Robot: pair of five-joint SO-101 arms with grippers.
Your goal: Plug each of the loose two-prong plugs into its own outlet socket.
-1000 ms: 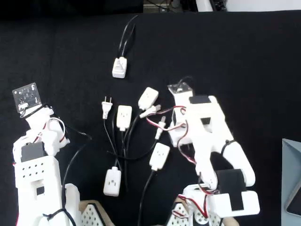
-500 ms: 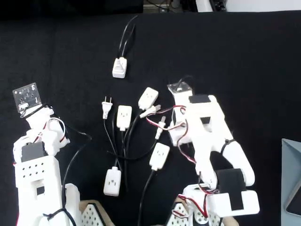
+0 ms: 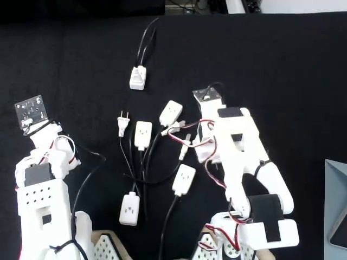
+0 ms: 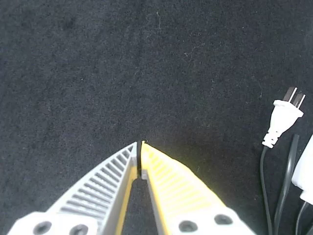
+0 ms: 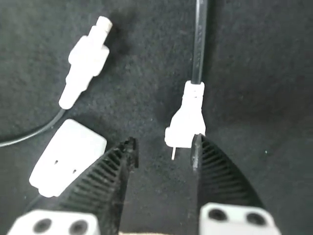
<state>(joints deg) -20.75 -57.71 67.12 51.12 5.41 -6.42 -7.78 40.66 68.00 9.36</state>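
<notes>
The right arm's black ribbed gripper (image 5: 164,149) stands open and empty, its tips flanking the prong end of a small white two-prong plug (image 5: 188,122), with a white rectangular outlet socket (image 5: 68,156) just beside. The left arm's white-and-yellow gripper (image 4: 141,147) is pressed closed, empty, over the black cloth table (image 4: 98,73).

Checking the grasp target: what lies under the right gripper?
A white plug lies between the right gripper's open fingers. One prong shows; a finger covers the other.
</notes>
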